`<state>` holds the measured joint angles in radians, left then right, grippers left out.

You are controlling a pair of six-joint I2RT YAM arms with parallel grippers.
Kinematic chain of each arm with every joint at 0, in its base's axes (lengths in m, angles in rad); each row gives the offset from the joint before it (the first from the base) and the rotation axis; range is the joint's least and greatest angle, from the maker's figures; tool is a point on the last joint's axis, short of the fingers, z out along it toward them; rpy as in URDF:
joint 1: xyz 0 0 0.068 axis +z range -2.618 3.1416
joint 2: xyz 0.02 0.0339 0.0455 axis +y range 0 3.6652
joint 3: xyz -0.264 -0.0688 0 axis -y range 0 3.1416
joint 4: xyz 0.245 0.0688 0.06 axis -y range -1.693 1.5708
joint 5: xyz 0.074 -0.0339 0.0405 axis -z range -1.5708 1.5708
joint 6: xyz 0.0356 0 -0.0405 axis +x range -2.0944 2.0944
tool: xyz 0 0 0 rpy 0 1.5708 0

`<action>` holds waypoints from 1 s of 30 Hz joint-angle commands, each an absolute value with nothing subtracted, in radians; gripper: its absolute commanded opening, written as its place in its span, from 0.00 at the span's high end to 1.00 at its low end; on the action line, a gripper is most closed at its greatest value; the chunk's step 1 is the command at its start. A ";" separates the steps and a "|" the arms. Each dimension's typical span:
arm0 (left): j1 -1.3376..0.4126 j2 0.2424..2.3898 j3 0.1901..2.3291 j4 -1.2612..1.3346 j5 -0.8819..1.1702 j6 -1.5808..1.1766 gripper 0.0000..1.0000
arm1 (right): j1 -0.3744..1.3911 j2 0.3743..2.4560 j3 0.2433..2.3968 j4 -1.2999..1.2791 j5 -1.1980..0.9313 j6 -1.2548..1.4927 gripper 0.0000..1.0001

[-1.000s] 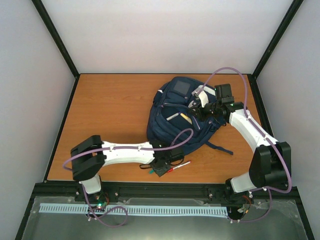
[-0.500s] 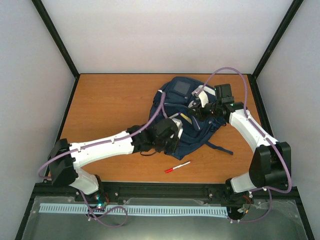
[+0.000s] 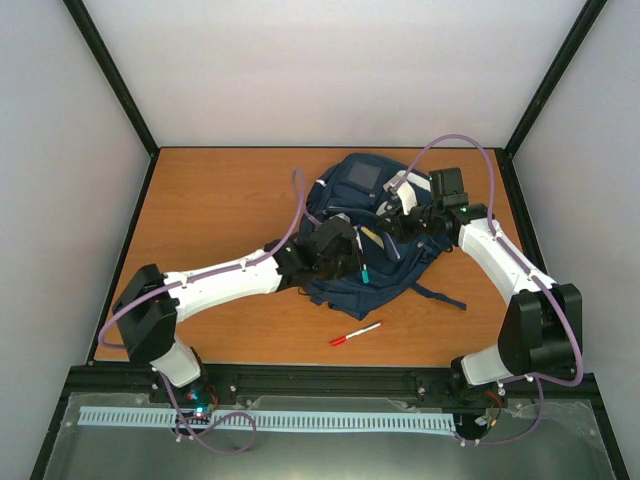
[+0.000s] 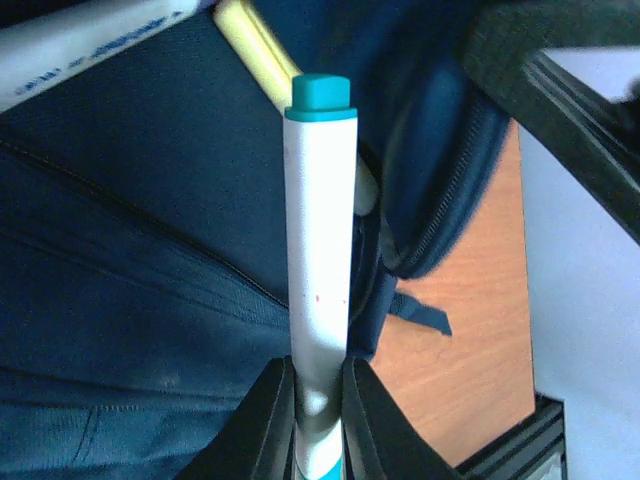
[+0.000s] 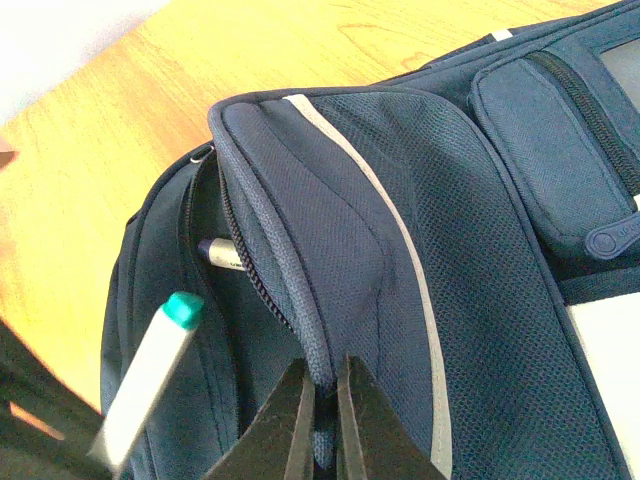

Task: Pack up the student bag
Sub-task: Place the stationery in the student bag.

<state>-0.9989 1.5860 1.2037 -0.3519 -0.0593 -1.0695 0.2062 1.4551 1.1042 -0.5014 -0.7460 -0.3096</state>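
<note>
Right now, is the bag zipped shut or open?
Open. The right gripper pinches the student bag by its zipper edge; a pen shows inside the gap.

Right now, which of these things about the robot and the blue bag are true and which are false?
The left gripper holds a white marker with a teal cap. True.
The right gripper is wide open and holds nothing. False: it is shut on the student bag's pocket edge.
A red-capped pen lies on the table beside the bag. True.
The bag's pocket is zipped shut. False: it gapes open, with a pen inside.
</note>
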 commanded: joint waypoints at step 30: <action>-0.942 1.827 1.395 -0.258 -0.423 -1.390 0.79 | 0.191 1.436 1.126 -0.486 -0.749 -0.323 0.97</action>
<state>-0.9535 1.8244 1.3697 -0.3042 -0.3782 -1.3712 0.2062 1.4548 1.1042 -0.5045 -0.7490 -0.3099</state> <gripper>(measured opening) 0.195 0.060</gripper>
